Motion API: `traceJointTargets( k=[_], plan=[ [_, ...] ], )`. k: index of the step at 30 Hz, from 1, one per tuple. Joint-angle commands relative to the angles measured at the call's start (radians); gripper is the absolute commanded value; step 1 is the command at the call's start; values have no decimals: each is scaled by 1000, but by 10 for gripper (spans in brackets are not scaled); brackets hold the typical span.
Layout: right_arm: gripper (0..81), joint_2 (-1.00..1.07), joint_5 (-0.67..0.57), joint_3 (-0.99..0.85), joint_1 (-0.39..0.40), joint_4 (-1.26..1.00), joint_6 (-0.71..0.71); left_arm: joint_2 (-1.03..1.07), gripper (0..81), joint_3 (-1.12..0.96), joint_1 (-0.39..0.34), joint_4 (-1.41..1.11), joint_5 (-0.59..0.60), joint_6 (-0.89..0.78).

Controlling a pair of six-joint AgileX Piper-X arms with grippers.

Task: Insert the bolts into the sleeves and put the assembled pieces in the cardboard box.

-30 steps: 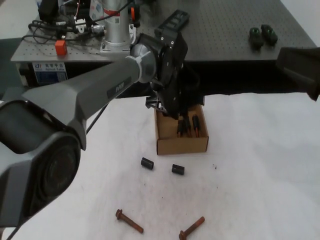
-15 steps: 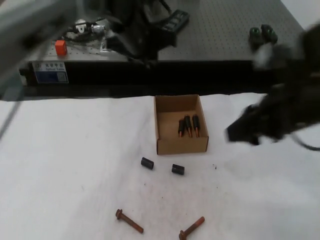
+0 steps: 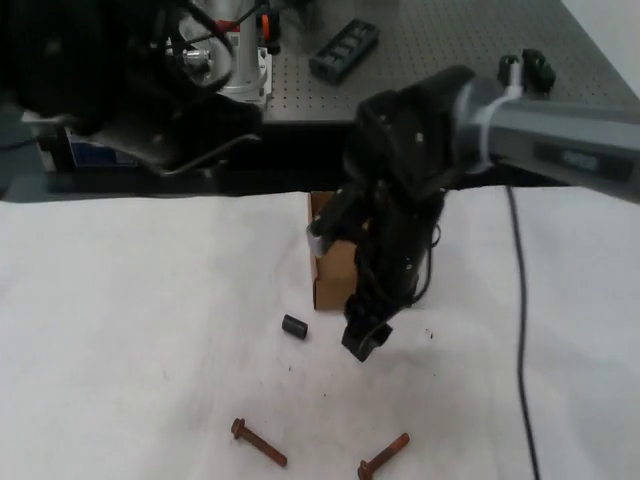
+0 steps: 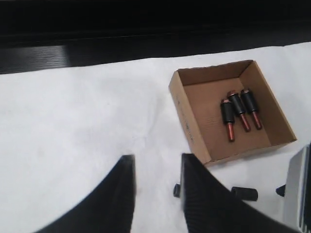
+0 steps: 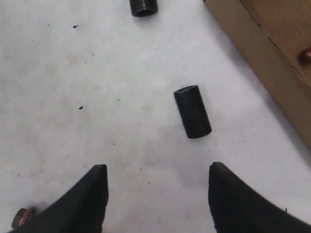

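The right gripper (image 5: 158, 172), fingers spread wide and holding nothing, hangs over a loose sleeve (image 5: 192, 111) that lies on the white cloth (image 3: 150, 330) just in front of the box (image 4: 194, 121). The sleeve sits in line with the gap between the fingers and apart from both. The left gripper (image 4: 156, 194) is also parted, more narrowly, and is empty, held back from the box on its far-left side. A second ago the left arm stood over the box. It has since pulled away toward the bench's rear left, and the right arm has swung in from the right edge to the box's front. Inside the box three assembled pieces (image 4: 238, 110) lie side by side against one wall, as they did before. A second sleeve (image 3: 293, 326) rests on the cloth nearby, and two bolts (image 3: 258, 442) (image 3: 384, 456) lie well apart from the box at the near edge.
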Motion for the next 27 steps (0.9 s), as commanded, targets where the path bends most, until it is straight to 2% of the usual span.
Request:
traceJointTargets(
  k=[1, 5, 10, 14, 19, 27],
  plan=[
    [438, 13, -13, -45, 48, 55, 4, -85, 240, 49, 27, -11, -20, 19],
    [438, 13, 9, -34, 109, 168, -49, -174, 240, 101, 78, -9, -36, 12],
    [438, 1, 10, 47, 115, 250, -86, -239, 240, 119, 119, 14, -32, 12],
    [438, -43, 17, 148, 115, 201, -109, -259, 240, 119, 121, 14, -27, 19],
    [438, -120, 16, 236, 116, 73, -244, -259, 240, 119, 121, 18, 1, 19],
    [438, -127, 20, 276, 127, -38, -352, -259, 240, 119, 121, 21, 64, 32]
  ],
)
